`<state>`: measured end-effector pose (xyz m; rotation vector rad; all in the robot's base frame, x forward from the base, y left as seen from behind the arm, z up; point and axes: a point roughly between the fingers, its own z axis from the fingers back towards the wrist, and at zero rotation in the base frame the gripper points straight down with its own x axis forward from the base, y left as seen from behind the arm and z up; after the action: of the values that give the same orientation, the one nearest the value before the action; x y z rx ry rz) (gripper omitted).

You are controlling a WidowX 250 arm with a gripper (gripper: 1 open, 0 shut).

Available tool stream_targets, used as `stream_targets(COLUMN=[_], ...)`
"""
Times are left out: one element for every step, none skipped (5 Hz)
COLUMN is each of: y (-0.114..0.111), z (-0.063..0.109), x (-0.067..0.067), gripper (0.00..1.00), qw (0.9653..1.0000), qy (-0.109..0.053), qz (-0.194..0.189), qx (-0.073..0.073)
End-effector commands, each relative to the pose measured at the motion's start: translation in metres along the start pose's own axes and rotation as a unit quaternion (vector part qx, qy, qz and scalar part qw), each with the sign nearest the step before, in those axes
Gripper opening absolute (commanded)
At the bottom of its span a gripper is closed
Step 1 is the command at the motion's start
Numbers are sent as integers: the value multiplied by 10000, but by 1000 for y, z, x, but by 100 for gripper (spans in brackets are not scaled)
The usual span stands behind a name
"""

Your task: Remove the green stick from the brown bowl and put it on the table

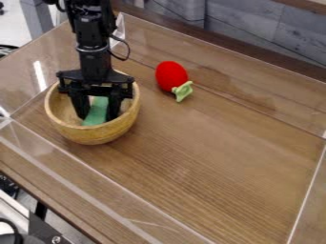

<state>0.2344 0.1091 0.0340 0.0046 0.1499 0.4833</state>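
Green stick (93, 111) is lying inside the brown wooden bowl (76, 128), leaning against the inner wall, and my gripper (94, 107) is reaching straight down into the bowl, its two black fingers (74, 100) standing on either side of the stick and pressing in on it. My dark arm is rising upright from the bowl toward the top of the view, hiding part of the far rim. A red strawberry toy (171, 75) with a small green leaf is resting on the wood-grain table (216, 162) near the bowl, to its right and apart from it. Low clear acrylic walls (152, 205) are edging the tabletop. Nothing else is sharing the bowl with the stick.
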Motion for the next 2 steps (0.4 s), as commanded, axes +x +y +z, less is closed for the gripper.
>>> stream_targets(y=[-1, -7], z=[32, 52], x=[8, 7], gripper=[0, 0], qw=[9989, 9981], qy=[-453, -573], qz=[-8, -52], qx=[-104, -238])
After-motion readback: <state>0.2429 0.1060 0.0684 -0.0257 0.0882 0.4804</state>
